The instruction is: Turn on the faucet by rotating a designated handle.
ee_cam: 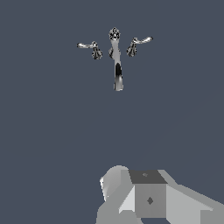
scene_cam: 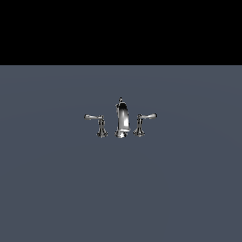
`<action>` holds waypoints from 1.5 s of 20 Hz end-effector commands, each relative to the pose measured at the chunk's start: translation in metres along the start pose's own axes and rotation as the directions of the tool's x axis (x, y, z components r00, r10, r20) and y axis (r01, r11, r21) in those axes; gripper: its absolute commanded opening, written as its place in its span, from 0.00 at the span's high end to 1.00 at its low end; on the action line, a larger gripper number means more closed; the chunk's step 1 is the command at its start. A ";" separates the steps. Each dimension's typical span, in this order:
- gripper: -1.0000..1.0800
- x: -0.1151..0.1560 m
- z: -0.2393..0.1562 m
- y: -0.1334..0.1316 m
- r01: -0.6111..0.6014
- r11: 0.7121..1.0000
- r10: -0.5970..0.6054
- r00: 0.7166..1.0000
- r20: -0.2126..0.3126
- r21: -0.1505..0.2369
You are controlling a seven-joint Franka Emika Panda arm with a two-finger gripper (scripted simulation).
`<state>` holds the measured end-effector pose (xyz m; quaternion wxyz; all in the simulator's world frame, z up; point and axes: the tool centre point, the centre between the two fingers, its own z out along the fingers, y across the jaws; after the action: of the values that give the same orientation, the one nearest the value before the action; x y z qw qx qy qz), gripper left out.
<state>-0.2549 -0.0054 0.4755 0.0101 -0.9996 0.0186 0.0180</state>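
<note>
We're well short of the faucet (scene_cam: 122,119) mid-bench (scene_cam: 56,189); its handle (scene_cam: 96,121) sits on exterior view's left, thin rigid slick chrome lever, so push near the tip w/ claw, whose open/closed state we can't tell.

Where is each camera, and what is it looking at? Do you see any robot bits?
Exterior view: off the arm, low, facing the faucet head-on, with the handle at the exterior view's left; no part of the robot shows.
Wrist view: on the wrist, high up and well back, looking down on the faucet; a grey piece of the robot fills the edge.
Shared: the faucet, the handle and the grey floor.
</note>
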 end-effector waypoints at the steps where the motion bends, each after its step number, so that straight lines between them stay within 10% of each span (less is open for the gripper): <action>1: 1.00 0.000 0.000 0.000 0.000 1.000 0.000 1.000 0.000 0.000; 18: 1.00 0.017 0.037 -0.034 -0.147 0.989 0.147 0.989 -0.003 0.002; 30: 1.00 0.056 0.097 -0.085 -0.380 0.925 0.380 0.925 -0.008 0.008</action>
<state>-0.2052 0.0736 0.3861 0.0092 -0.9805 0.1959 0.0153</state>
